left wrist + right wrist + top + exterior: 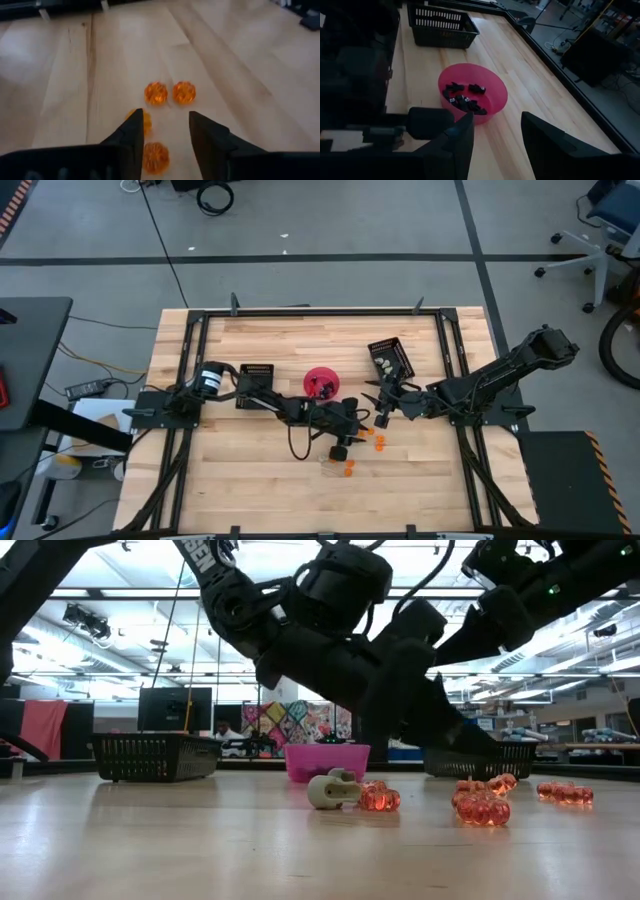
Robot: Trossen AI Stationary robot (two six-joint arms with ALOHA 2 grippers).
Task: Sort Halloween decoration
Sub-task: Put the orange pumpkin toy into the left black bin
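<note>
Several orange pumpkin trinkets (184, 92) lie on the wooden table in front of my left gripper (165, 114), which stands open and low over them near the table's middle (362, 428). One pumpkin (156, 156) lies between its fingers. My right gripper (497, 116) hangs open and holds nothing, just right of the pink bowl (472, 95), which holds black trinkets (465, 102). In the low view, a whitish trinket (333, 790) rests on the table beside an orange one (380, 798). My left gripper has one orange pumpkin (156, 156) on the table between its open fingers, close beside one finger (131, 137). Whether that finger touches the pumpkin, I cannot tell.
One black tray (255, 372) stands left of the bowl. A second black tray (392, 358), with whitish pieces inside, stands to the bowl's right, toward the far edge. More orange pumpkins (348, 470) lie toward the near edge. A black frame (190, 360) borders the tabletop.
</note>
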